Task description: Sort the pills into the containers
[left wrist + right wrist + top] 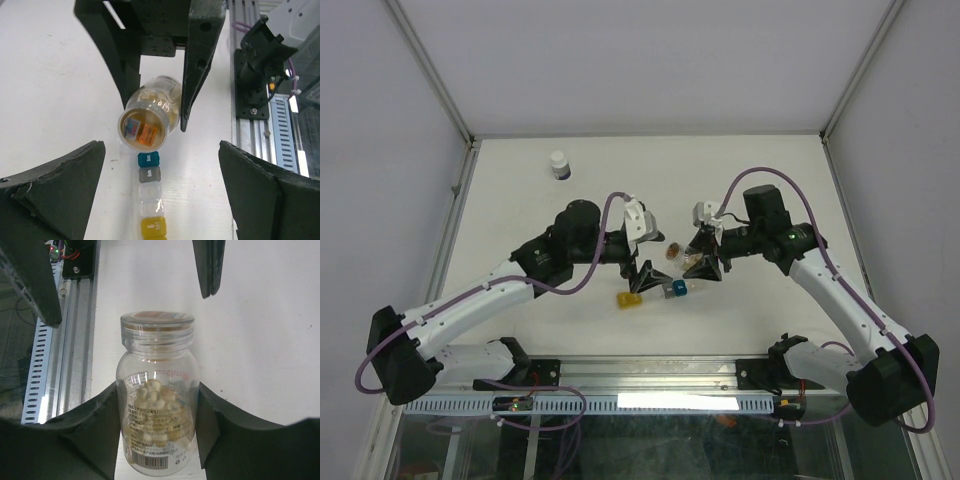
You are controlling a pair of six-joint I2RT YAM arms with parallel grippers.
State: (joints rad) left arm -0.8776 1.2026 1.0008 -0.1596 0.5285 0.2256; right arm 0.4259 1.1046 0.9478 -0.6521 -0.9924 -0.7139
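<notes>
My right gripper is shut on a clear vial with pale orange-tan pills heaped inside it. The vial is tilted, its round end just above the blue end of the containers strip. That strip lies on the table: a blue cube, a grey one, two clear ones and a yellow one. My left gripper stands wide open on either side of the strip and touches nothing. From above, the left gripper and right gripper almost meet around the vial.
A small white-capped dark bottle stands at the far left of the table. The metal rail with the arm bases runs along the near edge. Raised frame posts border the table on both sides.
</notes>
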